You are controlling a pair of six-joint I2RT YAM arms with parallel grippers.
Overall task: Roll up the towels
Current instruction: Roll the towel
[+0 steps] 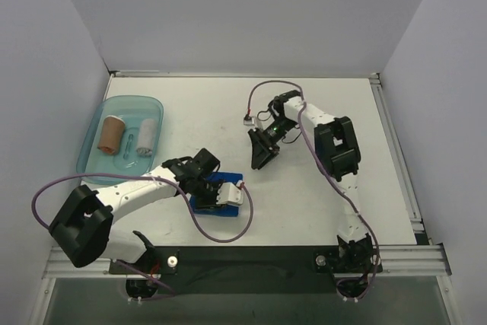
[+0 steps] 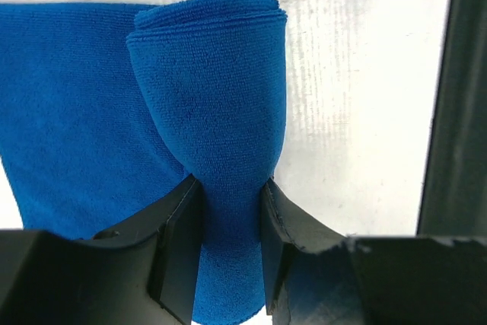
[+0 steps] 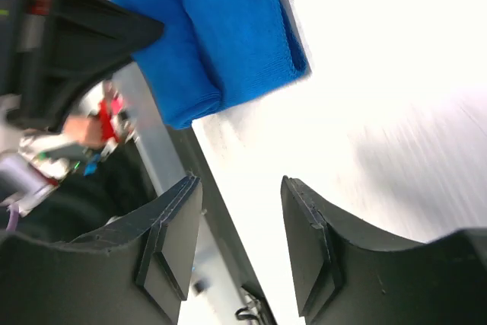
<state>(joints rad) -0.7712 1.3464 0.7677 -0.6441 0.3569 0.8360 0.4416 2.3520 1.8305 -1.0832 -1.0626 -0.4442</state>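
Left claw (image 2: 232, 218) clamped on blue towel (image 2: 209, 89) roll; right claw (image 3: 240, 226) apart, empty. Advise tight roll, edges aligned, even turns along tabletop (image 2: 358, 74)

The white desk (image 1: 304, 199) carries two things directly. A blue towel (image 1: 204, 205) lies close to the near edge, left of the middle, part of it rolled up and the rest flat on the surface. A see-through teal tray (image 1: 97, 167) sits along the left edge, toward the far-left corner, well apart from the towel. A metal rail (image 1: 397, 159) runs along the right edge.
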